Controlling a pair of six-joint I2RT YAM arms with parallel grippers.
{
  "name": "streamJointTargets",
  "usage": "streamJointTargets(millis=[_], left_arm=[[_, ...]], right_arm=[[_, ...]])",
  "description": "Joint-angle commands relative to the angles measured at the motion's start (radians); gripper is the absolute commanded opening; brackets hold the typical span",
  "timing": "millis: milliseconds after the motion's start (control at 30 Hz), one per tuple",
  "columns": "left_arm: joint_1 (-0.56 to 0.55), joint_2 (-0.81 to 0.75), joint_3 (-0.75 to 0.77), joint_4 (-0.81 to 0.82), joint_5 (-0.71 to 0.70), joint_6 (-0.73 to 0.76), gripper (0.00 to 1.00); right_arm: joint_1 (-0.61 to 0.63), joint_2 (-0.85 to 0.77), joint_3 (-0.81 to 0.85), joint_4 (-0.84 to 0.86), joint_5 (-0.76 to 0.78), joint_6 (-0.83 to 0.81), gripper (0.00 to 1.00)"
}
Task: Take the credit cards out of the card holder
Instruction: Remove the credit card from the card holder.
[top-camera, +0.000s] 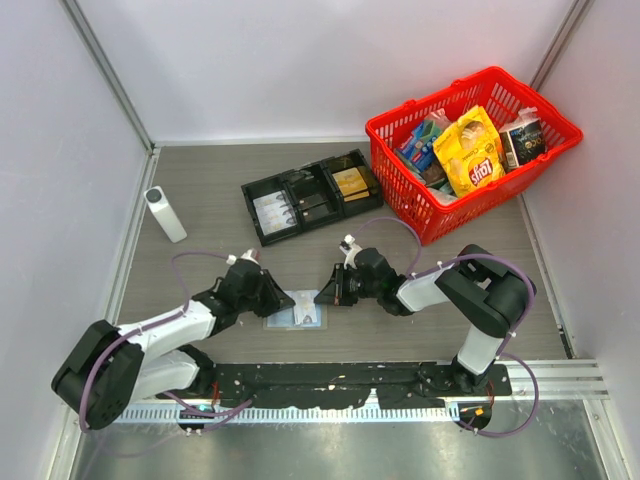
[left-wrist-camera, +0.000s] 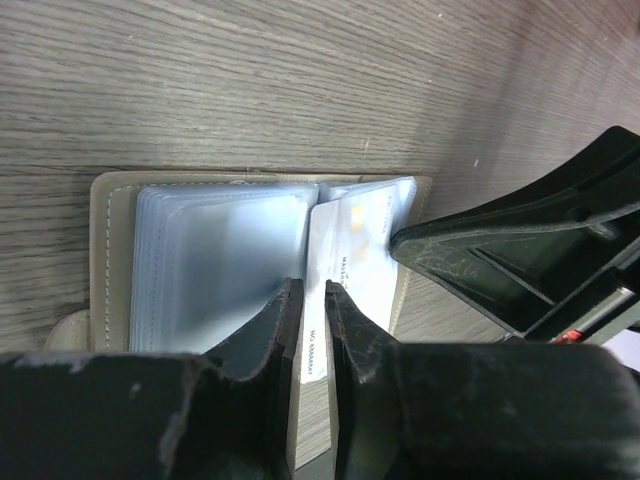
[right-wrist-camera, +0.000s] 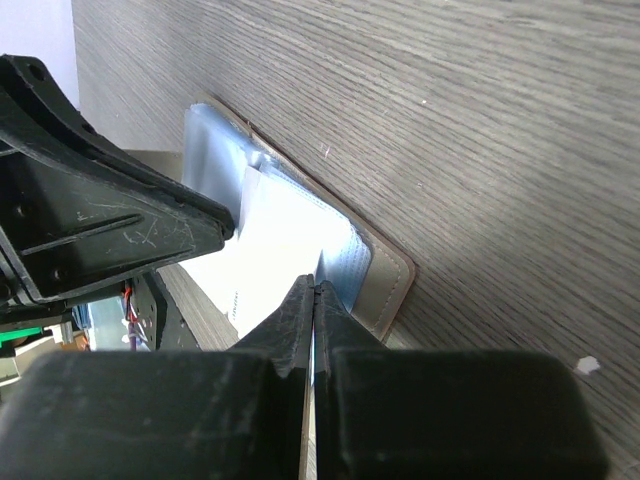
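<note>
The card holder (top-camera: 296, 314) lies open on the table between my two grippers, a grey-beige sleeve with clear blue-tinted pockets (left-wrist-camera: 215, 260). A whitish credit card (left-wrist-camera: 350, 265) sticks partly out of its right side; it also shows in the right wrist view (right-wrist-camera: 265, 255). My left gripper (top-camera: 283, 300) is low over the holder's middle, its fingers a narrow gap apart (left-wrist-camera: 312, 292), with the card's print showing through the gap. My right gripper (top-camera: 322, 296) is shut (right-wrist-camera: 314, 288) at the card's edge by the holder's rim (right-wrist-camera: 385, 285), a thin pale sliver between its pads.
A long black compartmented tray (top-camera: 310, 195) stands behind the grippers, with a gold-yellow rectangle (top-camera: 352, 182) in one cell. A red basket (top-camera: 480, 210) of snack packs is at the back right. A white cylinder (top-camera: 165, 213) stands at the back left.
</note>
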Motion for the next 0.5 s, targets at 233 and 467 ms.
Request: streamJointTargets(millis=[233, 467], left_arm=[[0.003, 0.135, 0.047, 0.016, 0.02, 0.012, 0.23], [0.005, 0.139, 0.047, -0.005, -0.007, 0.013, 0.23]], right_arm=[[0.0, 0.052, -0.025, -0.166, 0.062, -0.058, 0.02], [-0.001, 0.05, -0.022, -0.168, 0.062, -0.057, 0.02]])
